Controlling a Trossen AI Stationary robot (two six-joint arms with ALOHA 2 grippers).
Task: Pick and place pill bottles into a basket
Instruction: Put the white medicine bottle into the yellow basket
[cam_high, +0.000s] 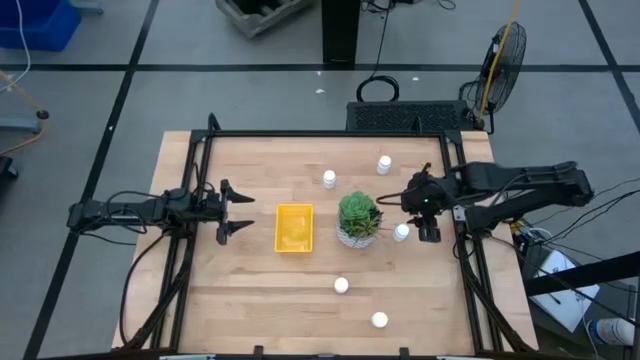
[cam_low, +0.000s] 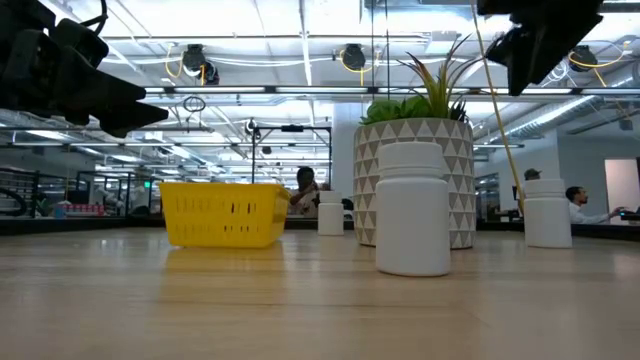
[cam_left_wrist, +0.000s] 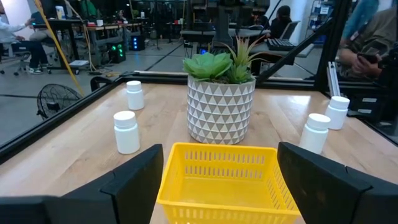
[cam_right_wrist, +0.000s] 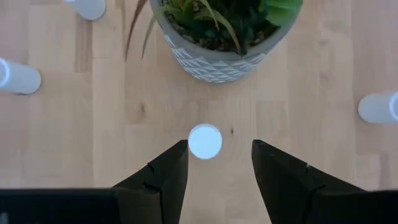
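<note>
On the bench (cam_high: 250, 290) we see two pill bottles near the front edge, one (cam_high: 379, 320) toward the right corner and another (cam_high: 341, 285) just behind it. At mid-depth the yellow basket (cam_high: 294, 228) sits beside the potted plant (cam_high: 359, 219). Our left pincer (cam_high: 236, 212) hovers left of the basket, fingers spread wide, gripping nothing. Our right pincer (cam_right_wrist: 214, 163) hangs over a third bottle (cam_right_wrist: 204, 141), fingers narrowly apart, not gripping it. Two more bottles (cam_high: 329, 178) (cam_high: 384, 163) stand toward the back edge.
</note>
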